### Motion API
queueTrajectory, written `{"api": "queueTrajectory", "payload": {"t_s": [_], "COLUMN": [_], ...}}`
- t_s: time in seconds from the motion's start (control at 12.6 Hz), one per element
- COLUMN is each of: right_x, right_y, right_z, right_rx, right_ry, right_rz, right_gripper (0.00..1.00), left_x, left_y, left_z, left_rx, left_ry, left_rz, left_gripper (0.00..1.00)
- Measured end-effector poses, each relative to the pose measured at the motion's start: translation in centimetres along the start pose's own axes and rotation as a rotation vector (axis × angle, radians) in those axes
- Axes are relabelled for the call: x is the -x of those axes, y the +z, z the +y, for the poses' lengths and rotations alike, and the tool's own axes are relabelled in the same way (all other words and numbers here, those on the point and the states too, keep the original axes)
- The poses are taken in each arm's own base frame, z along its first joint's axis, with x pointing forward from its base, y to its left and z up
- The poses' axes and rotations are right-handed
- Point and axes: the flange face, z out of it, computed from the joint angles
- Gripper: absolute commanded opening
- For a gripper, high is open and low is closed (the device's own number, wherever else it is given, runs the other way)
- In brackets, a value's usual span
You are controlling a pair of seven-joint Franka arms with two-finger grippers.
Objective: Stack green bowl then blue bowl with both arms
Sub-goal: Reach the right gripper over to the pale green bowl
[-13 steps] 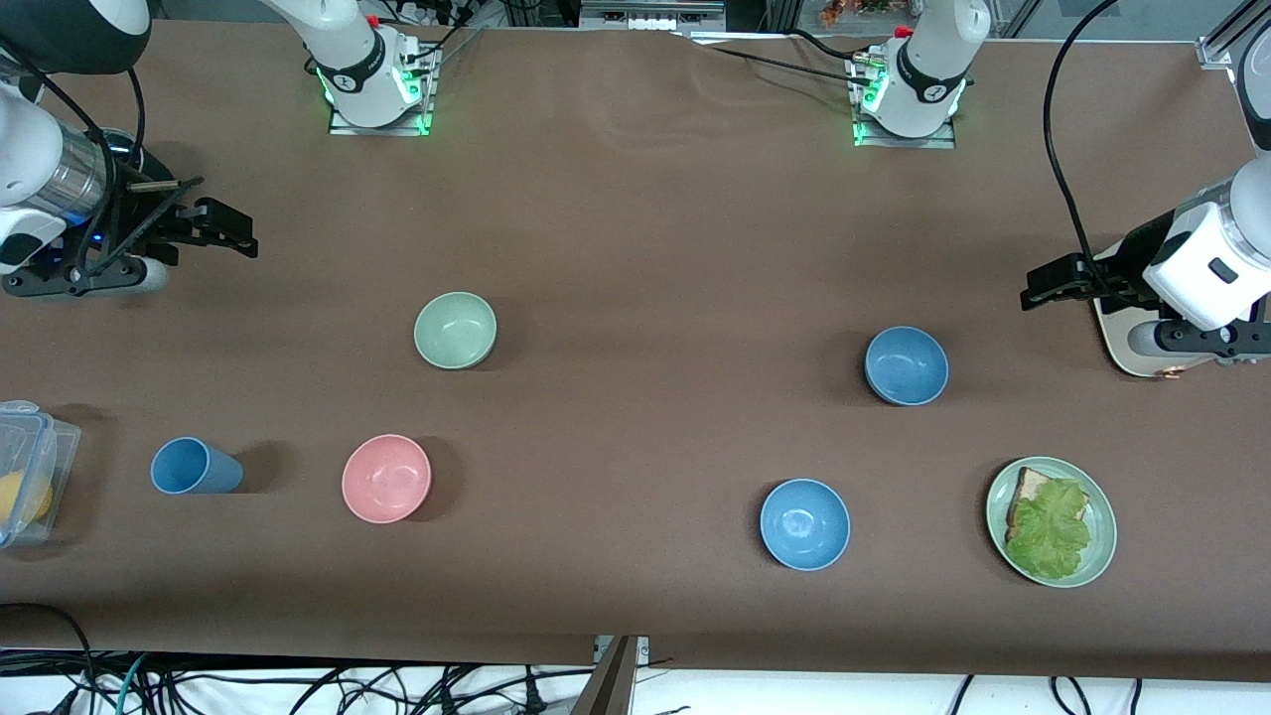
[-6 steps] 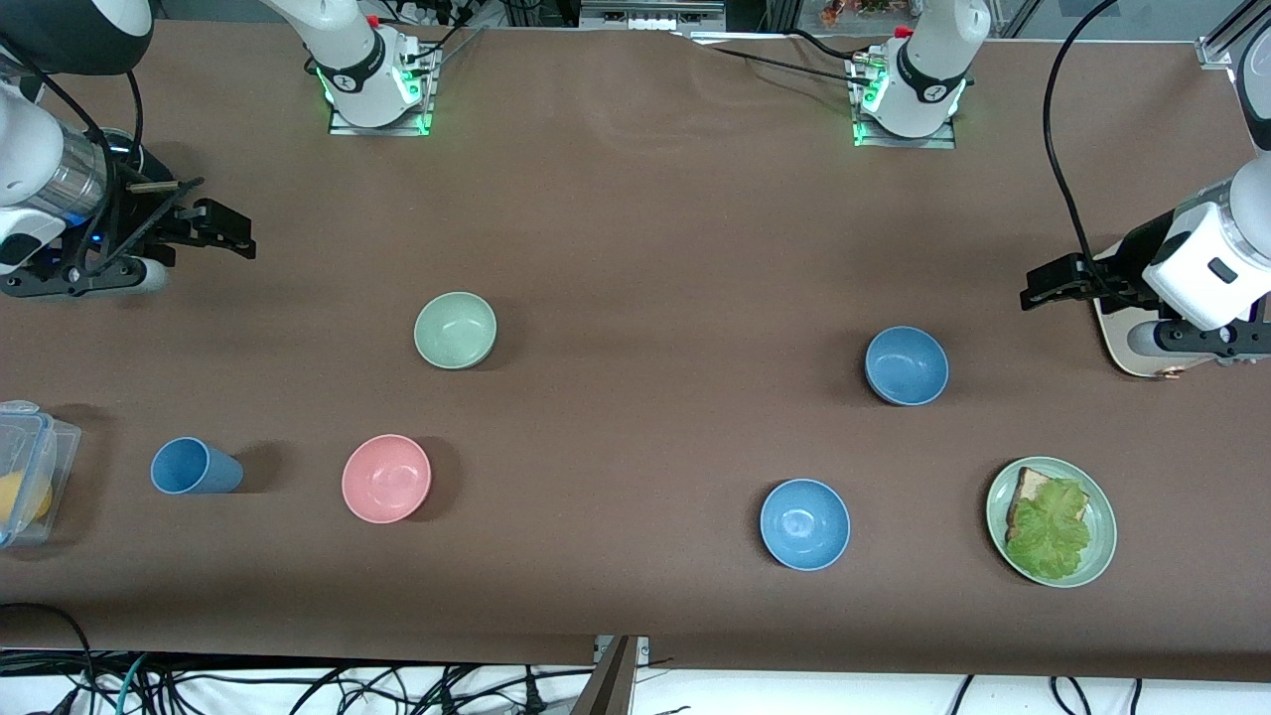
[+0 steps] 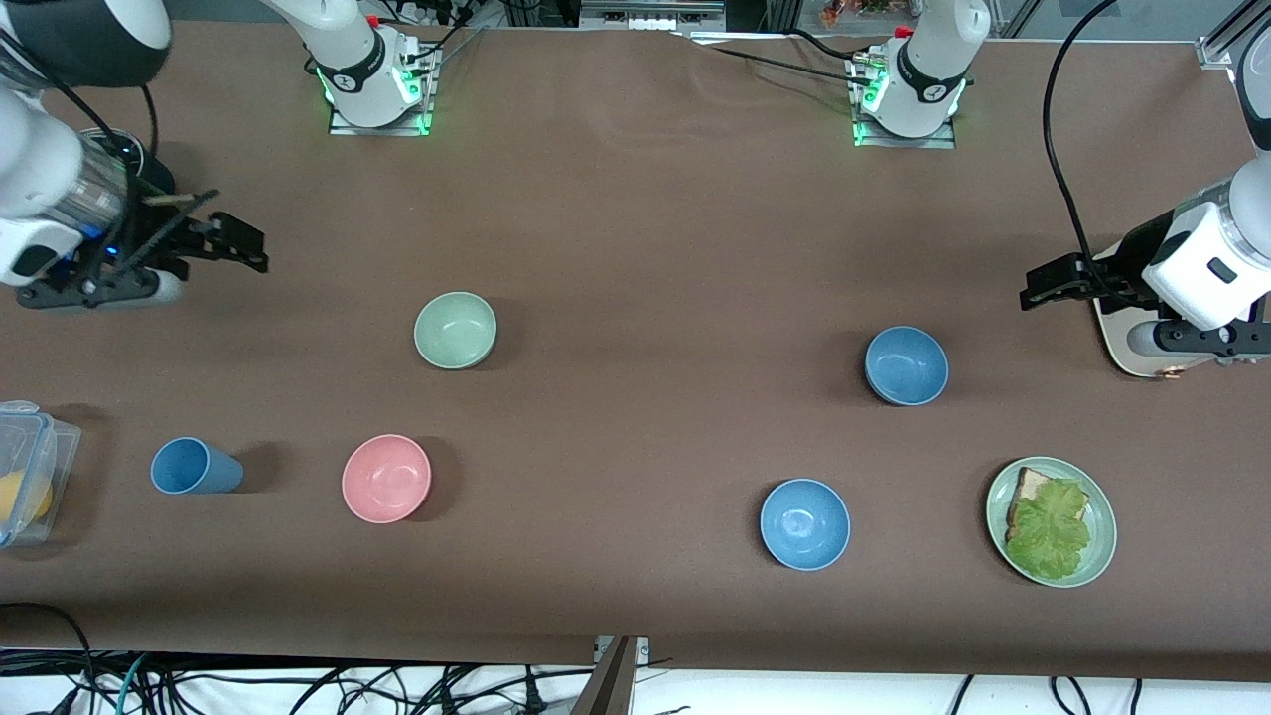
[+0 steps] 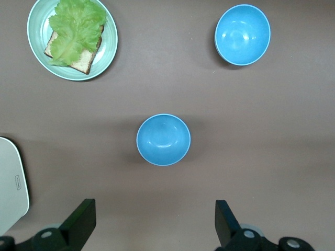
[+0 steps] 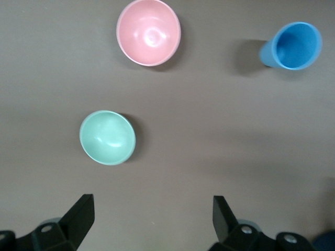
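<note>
Front view showed both grippers, right (image 3: pixel 233 246) and left (image 3: pixel 1043 283), spread wide and empty at the table's ends. The small matte sage-green bowl (image 3: pixel 455 330) sat mid-table, the dusty steel-blue bowl (image 3: pixel 906 365) toward the left arm's end. I'd pinch rims squarely.

Sage-green bowl (image 3: pixel 455 330), dusty blue bowl (image 3: pixel 906 365), pink bowl (image 3: pixel 386 478), brighter blue bowl (image 3: pixel 804 523), brown table (image 3: pixel 645 248).

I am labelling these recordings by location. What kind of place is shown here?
Most likely a robotics lab: two arms bolted to a covered table, loose cables along its edge, and tableware props such as the green bowl.
</note>
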Motion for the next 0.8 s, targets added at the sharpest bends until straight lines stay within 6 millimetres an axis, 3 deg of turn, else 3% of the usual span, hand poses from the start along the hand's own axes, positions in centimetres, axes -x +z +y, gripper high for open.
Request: {"api": "queueTrajectory", "payload": {"t_s": [0.16, 0.32, 0.48, 0.8], "right_x": [-1.9, -2.5, -1.4, 2.4], "right_y": [5.5, 12.7, 19.3, 28.1], "right_z": [-3.2, -5.0, -5.3, -5.3], "right_rx": [0.0, 0.007, 0.013, 0.021], "right_ry": [0.01, 0.0, -0.005, 0.0], "right_rz": [0.023, 0.051, 0.066, 0.075], "right_gripper": [1.0, 1.0, 1.0, 0.98], "left_x": [0.0, 0.0, 0.0, 0.0], "left_y": [0.0, 0.0, 0.0, 0.0], "left_z": [0.0, 0.0, 0.0, 0.0], "left_rx": [0.0, 0.0, 0.0, 0.0], "left_ry": [0.0, 0.0, 0.0, 0.0], "left_rz": [0.0, 0.0, 0.001, 0.001], "left_gripper": [1.0, 1.0, 1.0, 1.0]}}
